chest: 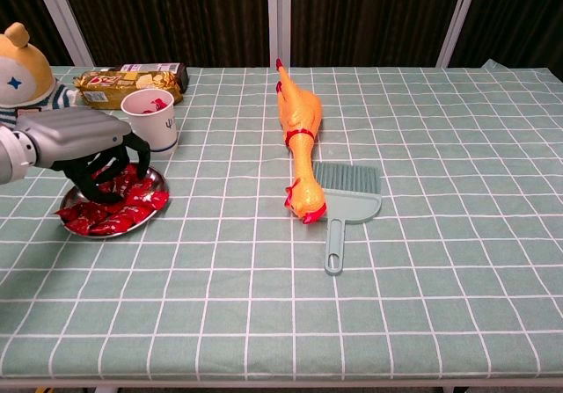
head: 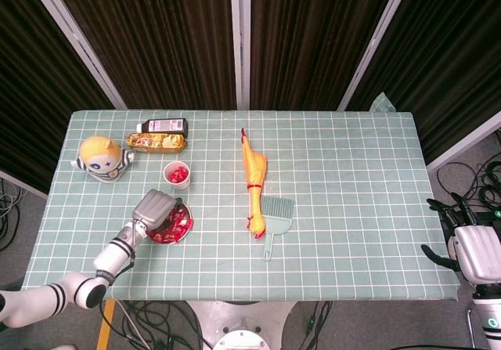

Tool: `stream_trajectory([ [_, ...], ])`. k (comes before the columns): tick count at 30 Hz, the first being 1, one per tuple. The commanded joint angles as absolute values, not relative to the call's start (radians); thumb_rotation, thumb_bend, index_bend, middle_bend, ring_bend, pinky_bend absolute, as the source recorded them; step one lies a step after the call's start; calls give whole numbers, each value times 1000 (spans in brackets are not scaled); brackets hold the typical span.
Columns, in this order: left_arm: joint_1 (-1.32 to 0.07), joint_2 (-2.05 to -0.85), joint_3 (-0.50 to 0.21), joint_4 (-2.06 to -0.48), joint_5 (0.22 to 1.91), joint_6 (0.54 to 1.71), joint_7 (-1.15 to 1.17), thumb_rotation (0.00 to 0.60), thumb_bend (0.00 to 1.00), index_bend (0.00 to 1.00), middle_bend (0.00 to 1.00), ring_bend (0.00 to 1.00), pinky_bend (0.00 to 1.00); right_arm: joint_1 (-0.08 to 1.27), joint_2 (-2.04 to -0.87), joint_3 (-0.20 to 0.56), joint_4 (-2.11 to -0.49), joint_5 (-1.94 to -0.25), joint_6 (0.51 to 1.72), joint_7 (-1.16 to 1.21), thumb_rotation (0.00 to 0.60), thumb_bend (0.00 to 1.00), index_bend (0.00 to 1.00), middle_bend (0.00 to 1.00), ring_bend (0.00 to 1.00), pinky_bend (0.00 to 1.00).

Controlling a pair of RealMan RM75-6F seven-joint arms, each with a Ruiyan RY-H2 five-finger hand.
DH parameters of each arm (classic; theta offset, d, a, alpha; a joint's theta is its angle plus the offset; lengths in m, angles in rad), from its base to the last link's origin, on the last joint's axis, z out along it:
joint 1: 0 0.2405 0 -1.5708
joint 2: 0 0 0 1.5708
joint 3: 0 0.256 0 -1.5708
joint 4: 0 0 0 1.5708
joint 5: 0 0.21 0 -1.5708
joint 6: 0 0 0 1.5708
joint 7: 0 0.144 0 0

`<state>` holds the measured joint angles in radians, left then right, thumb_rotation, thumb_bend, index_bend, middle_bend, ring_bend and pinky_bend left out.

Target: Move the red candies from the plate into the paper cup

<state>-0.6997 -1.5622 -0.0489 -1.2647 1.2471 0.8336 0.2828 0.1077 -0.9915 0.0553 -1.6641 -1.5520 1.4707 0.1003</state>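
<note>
Reaching down over the plate left of the tabletop's middle, the left hand has its fingers curled into the red candies; whether it grips one I cannot tell. The cup, candies inside, stands just behind the plate. The right hand hangs off the tabletop's right edge, fingers spread, holding nothing.

**Dark curtains behind a checked table**

A table under a pale green, white-gridded cloth fills the middle. At 12 o'clock hang dark pleated curtains between slanted white posts. Grey floor with black cables at 3 o'clock.
</note>
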Motion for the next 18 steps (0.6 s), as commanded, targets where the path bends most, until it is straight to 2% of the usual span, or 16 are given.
stream_trajectory([
  [1, -700, -1564, -50, -1259, 1250, 838, 286, 600, 283, 502, 828, 722, 965, 108, -991, 56, -1666, -1551, 1471, 99, 600, 101, 170, 273, 60, 300],
  [18, -695, -1561, -44, -1233, 1236, 846, 336, 600, 289, 508, 830, 723, 963, 112, -990, 57, -1673, -1551, 1463, 89, 600, 101, 170, 273, 60, 302],
])
